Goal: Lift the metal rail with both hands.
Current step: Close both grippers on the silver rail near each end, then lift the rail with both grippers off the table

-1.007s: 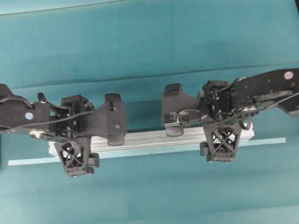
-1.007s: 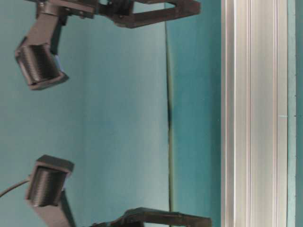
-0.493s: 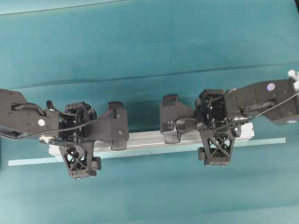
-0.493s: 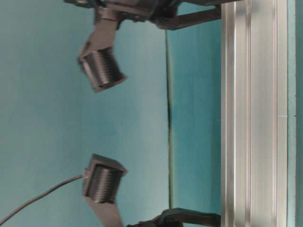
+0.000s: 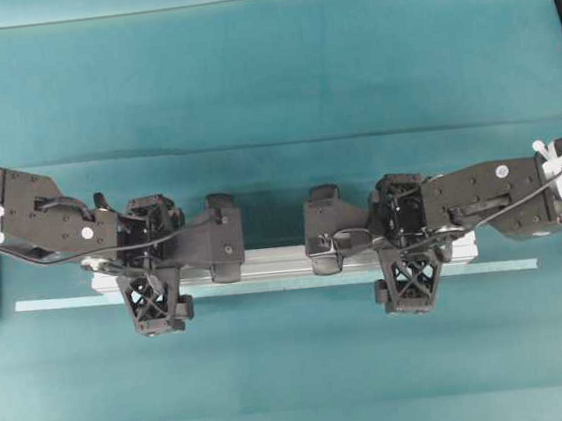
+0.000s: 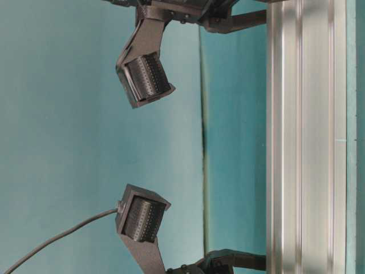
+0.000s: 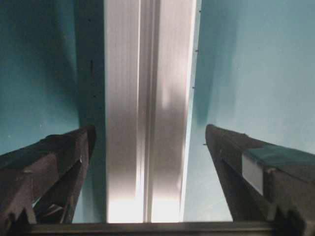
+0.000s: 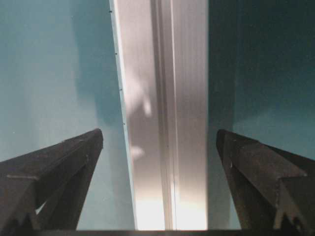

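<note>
Both grippers sit over the metal rail (image 5: 287, 263), jaws spread wide, nothing gripped. Left gripper (image 5: 151, 271) straddles the rail near its left end, right gripper (image 5: 406, 248) near its right end. Wrist views: the rail (image 7: 147, 113) runs between the left fingers (image 7: 54, 162) with clear gaps each side; same on the right, rail (image 8: 167, 113) centred between fingers (image 8: 59, 162). Rail lies flat on the teal surface (image 5: 266, 71), just beside the pale tape strip (image 5: 60, 303).
</note>
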Tool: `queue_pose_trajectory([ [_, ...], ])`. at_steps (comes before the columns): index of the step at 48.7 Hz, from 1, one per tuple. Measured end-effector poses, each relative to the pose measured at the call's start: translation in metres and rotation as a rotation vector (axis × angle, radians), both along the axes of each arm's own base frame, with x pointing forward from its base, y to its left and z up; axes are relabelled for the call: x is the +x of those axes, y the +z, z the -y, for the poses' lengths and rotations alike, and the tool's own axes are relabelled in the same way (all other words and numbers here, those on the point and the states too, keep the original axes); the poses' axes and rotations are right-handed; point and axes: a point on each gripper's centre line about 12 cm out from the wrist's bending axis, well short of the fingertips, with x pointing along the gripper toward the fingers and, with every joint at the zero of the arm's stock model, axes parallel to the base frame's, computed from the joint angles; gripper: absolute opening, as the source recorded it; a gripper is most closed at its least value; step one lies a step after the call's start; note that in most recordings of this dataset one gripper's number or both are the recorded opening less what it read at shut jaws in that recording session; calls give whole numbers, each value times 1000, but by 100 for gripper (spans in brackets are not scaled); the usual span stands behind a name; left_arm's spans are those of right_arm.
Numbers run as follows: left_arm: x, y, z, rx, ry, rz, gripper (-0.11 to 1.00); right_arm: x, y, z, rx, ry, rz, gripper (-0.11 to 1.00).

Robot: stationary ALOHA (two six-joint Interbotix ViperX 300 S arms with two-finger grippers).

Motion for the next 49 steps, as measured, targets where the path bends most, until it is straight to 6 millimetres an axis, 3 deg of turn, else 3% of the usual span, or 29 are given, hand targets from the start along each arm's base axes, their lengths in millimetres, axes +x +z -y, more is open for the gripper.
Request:
queue_pose_trajectory([
  [7,1,0,0,-1,3,9,97,0,0,-1,0,0,0,99],
  [12,2,1,0,-6,14,25,88,-1,-1,0,0,-1,-3,93],
  [16,4,2,0,-4,8,38,72,-2,-3,0,2,-12,-8,80],
  [21,4,1,0,2,-9,41,42,-2,-3,1,1,-26,-11,53],
  [23,4,1,0,5,-16,41,36,-2,-3,2,3,-33,-12,45],
  [49,4,1,0,9,-30,41,36,-2,-3,1,10,-39,-13,44],
])
